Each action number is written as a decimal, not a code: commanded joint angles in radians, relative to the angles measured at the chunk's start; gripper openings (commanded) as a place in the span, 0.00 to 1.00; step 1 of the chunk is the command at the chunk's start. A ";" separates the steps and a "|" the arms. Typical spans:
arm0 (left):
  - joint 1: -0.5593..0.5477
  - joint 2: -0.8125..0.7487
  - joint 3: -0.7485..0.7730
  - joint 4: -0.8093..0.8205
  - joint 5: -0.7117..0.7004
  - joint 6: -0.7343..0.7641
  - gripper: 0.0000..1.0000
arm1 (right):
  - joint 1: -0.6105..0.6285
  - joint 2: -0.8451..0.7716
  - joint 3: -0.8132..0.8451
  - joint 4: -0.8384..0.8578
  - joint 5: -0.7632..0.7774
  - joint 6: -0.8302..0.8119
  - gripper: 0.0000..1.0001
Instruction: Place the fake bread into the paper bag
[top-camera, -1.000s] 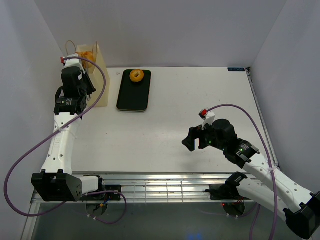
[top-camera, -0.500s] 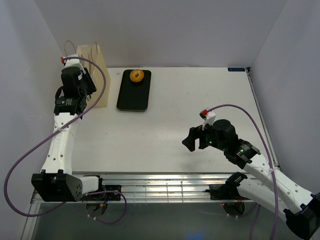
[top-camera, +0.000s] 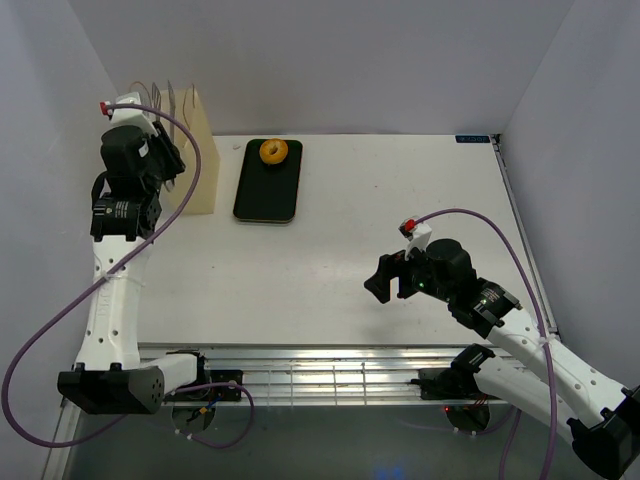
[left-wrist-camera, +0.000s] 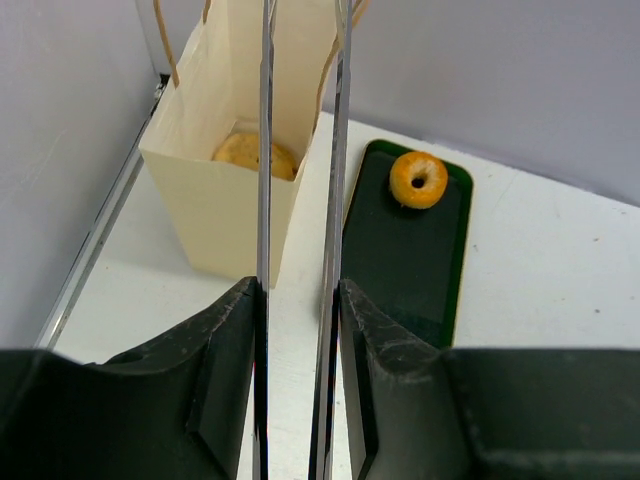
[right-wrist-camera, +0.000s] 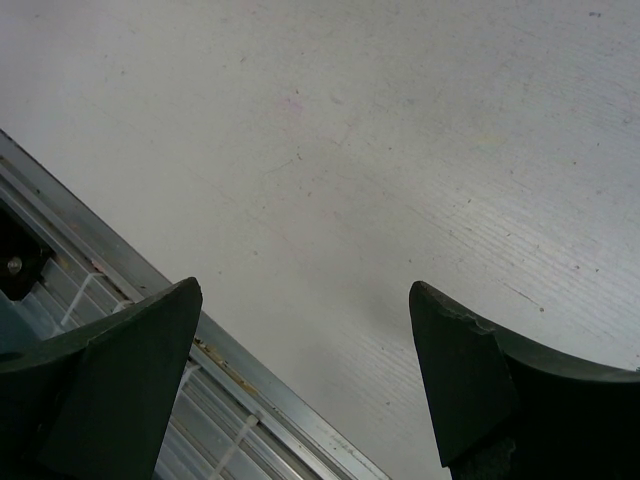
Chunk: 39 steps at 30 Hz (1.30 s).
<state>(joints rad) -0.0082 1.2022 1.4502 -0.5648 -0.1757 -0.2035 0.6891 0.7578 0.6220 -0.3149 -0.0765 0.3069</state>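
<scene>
one piece of the fake bread, an orange-brown ring (top-camera: 273, 151), lies at the far end of a black tray (top-camera: 266, 195) in the top view. the tray is just beside the paper bag (top-camera: 200, 165), which stands upright at the far left of the counter (top-camera: 400, 190). the left end effector (top-camera: 165, 130) hangs high at the near side of the bag, close to the left wall (top-camera: 50, 150). the right end effector (top-camera: 378, 280) sits well apart, low over bare counter on the right. no other pastry shows on the counter from here.

from the left wrist, the bag's mouth is open and a golden bun (left-wrist-camera: 255, 152) shows inside. whether more lies under or beside it i cannot tell. the thin blades of the tongs held in the left end effector stand a narrow gap apart with nothing between them, lined up over the bag's near wall. the ring sits alone on the tray to the right of the bag. i judge the task well along: the bun at least is in, and the ring is left to fetch.

from the right wrist, the end effector's fingers are wide apart and empty over plain counter. the metal rail (right-wrist-camera: 250, 400) of the near edge is just below them.

the path from bag to tray is short and free. the bag's loop handles (left-wrist-camera: 166, 50), its thin paper sides and the nearby wall crowd the left arm, so there is little slack on that side. the right half of the counter gives ample room.
</scene>
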 joint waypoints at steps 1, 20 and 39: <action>0.007 -0.050 0.085 -0.010 0.065 -0.020 0.46 | -0.002 -0.017 -0.008 0.019 -0.008 0.001 0.90; 0.007 -0.039 -0.020 0.095 0.695 -0.174 0.42 | -0.003 -0.017 -0.027 0.062 -0.025 0.067 0.90; -0.006 0.140 -0.405 0.331 0.729 -0.315 0.39 | -0.003 -0.021 -0.051 0.089 -0.003 0.127 0.90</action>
<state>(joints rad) -0.0105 1.3262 1.0855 -0.3397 0.5140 -0.4419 0.6884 0.7391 0.5579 -0.2642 -0.0883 0.4206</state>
